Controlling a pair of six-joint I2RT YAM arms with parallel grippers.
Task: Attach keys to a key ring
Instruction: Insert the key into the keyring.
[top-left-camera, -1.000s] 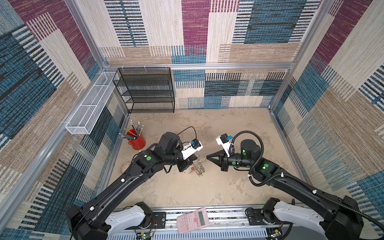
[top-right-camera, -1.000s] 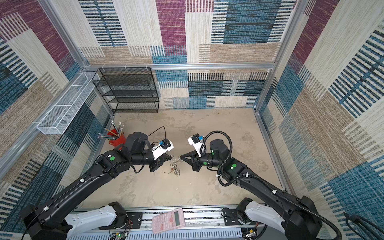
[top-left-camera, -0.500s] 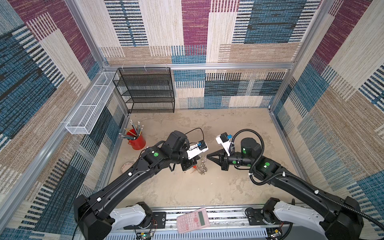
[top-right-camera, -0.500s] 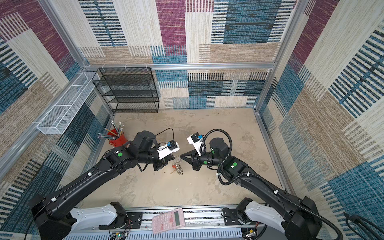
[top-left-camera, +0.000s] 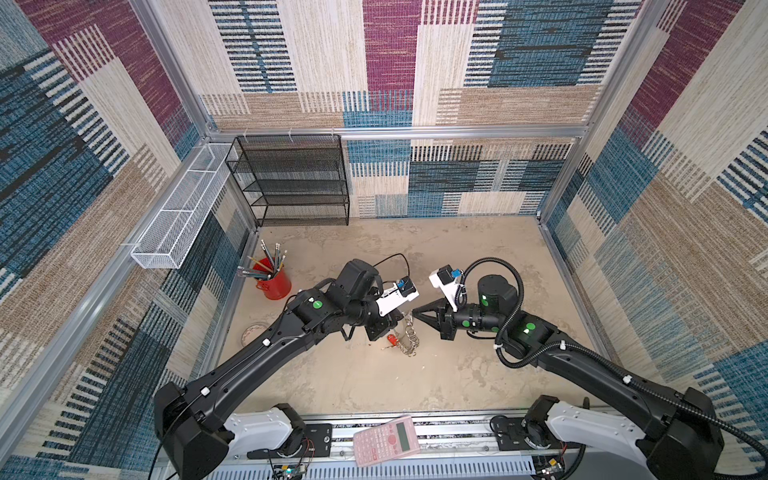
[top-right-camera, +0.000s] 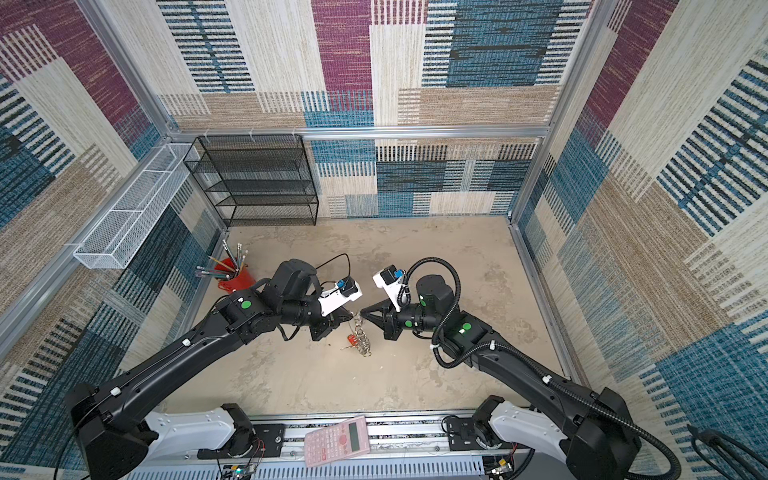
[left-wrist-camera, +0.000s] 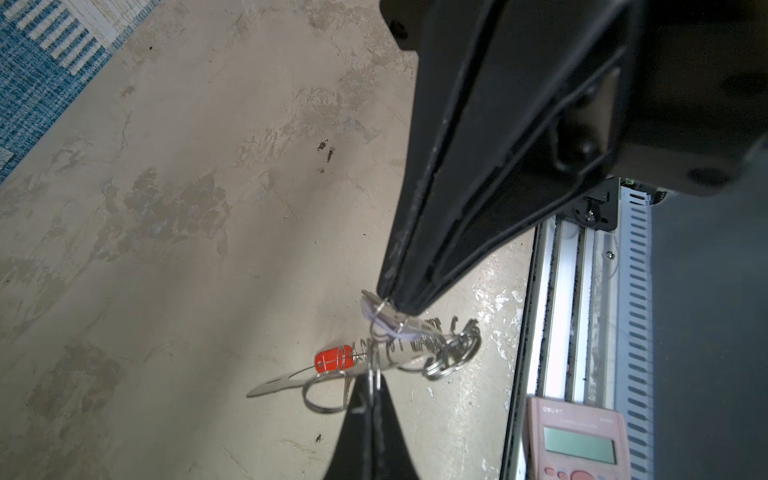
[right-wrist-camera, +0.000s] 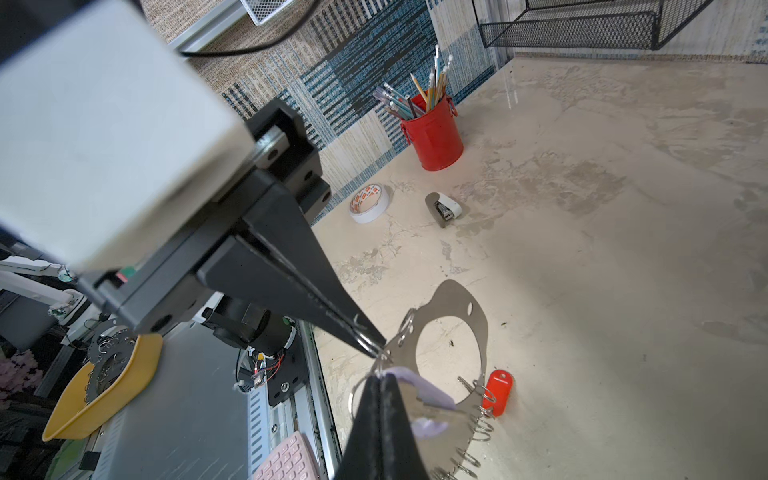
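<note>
Claws meet nose to nose over the middle of the table (top-left-camera: 457, 374), and both are pressed together on something. My left gripper (right-wrist-camera: 372, 349) points in from 9 o'clock in both top views and pinches one split ring on the edge of the key ring (right-wrist-camera: 453, 301). That hangs its grey band up in the air where I can work on it. The lower rings are down near the table; whether they touch it I cannot tell.

My right gripper (right-wrist-camera: 377, 379) points in from 3 o'clock and nips the lilac key (right-wrist-camera: 419, 392) at its head end, right against the pinched ring. I judge that is the reason for the pose: one claw steadies the ring, the other brings the key's hole to it. So the step in hand looks like threading the lilac key; I cannot see whether the wire has entered the hole.

In both top views the red key (top-left-camera: 391, 339) sits at the band's 9 o'clock, against a ring and seemingly hooked on.

Next I would want a small twist along the coil, left grip firm. The risk is that the ring slips out and the band drops.

Pencil pot (top-left-camera: 274, 286) at 10 o'clock and calculator (top-left-camera: 384, 440) at 6 o'clock are well apart.
</note>
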